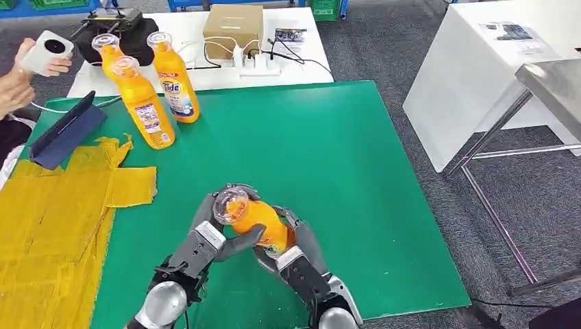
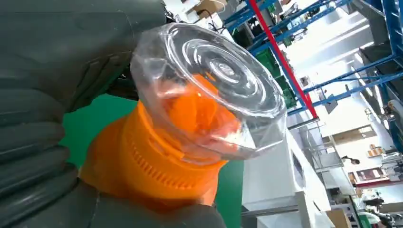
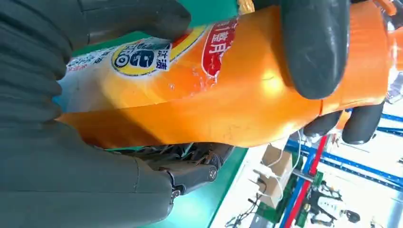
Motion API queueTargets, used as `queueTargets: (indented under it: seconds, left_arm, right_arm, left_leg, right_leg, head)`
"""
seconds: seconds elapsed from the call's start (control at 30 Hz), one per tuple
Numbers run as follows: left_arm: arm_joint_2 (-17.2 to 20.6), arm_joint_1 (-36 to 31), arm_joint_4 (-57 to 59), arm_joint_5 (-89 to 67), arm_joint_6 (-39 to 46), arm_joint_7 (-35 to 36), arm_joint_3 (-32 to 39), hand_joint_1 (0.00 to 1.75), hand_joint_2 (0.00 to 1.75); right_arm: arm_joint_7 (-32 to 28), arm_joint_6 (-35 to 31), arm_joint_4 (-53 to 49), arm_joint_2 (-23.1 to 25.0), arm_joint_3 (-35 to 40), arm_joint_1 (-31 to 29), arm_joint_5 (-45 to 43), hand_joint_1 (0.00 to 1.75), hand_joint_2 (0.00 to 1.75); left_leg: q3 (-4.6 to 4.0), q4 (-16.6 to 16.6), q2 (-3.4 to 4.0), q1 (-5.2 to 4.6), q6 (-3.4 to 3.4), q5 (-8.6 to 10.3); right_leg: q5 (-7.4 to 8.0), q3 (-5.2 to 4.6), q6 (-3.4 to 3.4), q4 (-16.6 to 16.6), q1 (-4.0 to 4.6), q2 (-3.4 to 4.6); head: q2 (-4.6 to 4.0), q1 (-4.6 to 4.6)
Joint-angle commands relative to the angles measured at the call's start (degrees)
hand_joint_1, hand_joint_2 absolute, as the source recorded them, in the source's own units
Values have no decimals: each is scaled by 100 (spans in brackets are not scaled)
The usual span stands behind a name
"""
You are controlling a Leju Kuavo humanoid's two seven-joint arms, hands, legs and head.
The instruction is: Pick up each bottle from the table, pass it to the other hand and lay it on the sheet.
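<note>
An orange detergent bottle (image 1: 259, 221) with a clear cap is held above the green table (image 1: 356, 178), near its front edge, cap tilted upward. My left hand (image 1: 205, 241) grips its neck, just under the clear cap (image 2: 214, 85). My right hand (image 1: 296, 252) wraps the labelled body (image 3: 214, 104), dark fingers (image 3: 313, 47) over it. Three more orange bottles (image 1: 144, 103), (image 1: 175, 77), (image 1: 108, 51) stand upright at the back left. The yellow sheet (image 1: 55, 226) covers the table's left side.
A person's hand (image 1: 12, 86) holds a white device (image 1: 49, 51) at the far left. A dark tablet case (image 1: 65, 130) leans beside the sheet. Behind are a cardboard box (image 1: 233, 27) and power strip (image 1: 259, 66); a white table (image 1: 473, 75) and metal frame (image 1: 548, 82) stand right.
</note>
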Motion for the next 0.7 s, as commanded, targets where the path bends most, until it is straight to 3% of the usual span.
queueTargets:
  seconds: [0.03,0.43,0.47,0.5,0.7]
  left_arm:
    - [130,13,129,-73,-163,29,-262,0,175]
    - [100,-29,143,271,-483,29,-421,0,175]
    - [96,-30,149,333,-520,16,-424,14,175]
    - [98,-35,156,372,-555,2,-440,164,175]
    - [98,-35,156,372,-555,2,-440,164,175]
  right_arm:
    - [61,-207,14,-68,-119,-136,196,175,175]
    - [93,-204,232,-42,-87,-187,213,175,175]
    - [93,-201,249,-39,-90,-196,211,175,175]
    - [93,-199,267,-34,-91,-205,209,175,175]
    - [93,-199,267,-34,-91,-205,209,175,175]
  left_leg:
    - [31,-2,8,2,0,-11]
    - [21,-3,7,2,1,-5]
    - [34,-2,8,4,0,-11]
    - [23,-4,5,2,0,-5]
    - [20,-4,5,2,0,-5]
  right_leg:
    - [-8,29,-16,-4,4,9]
    - [-4,20,-12,-5,3,6]
    - [-8,32,-17,-5,6,8]
    - [-4,22,-13,-5,3,4]
    - [-3,19,-11,-6,4,5]
  head:
    - [0,-2]
    - [0,0]
    - [0,0]
    - [0,-2]
    - [0,0]
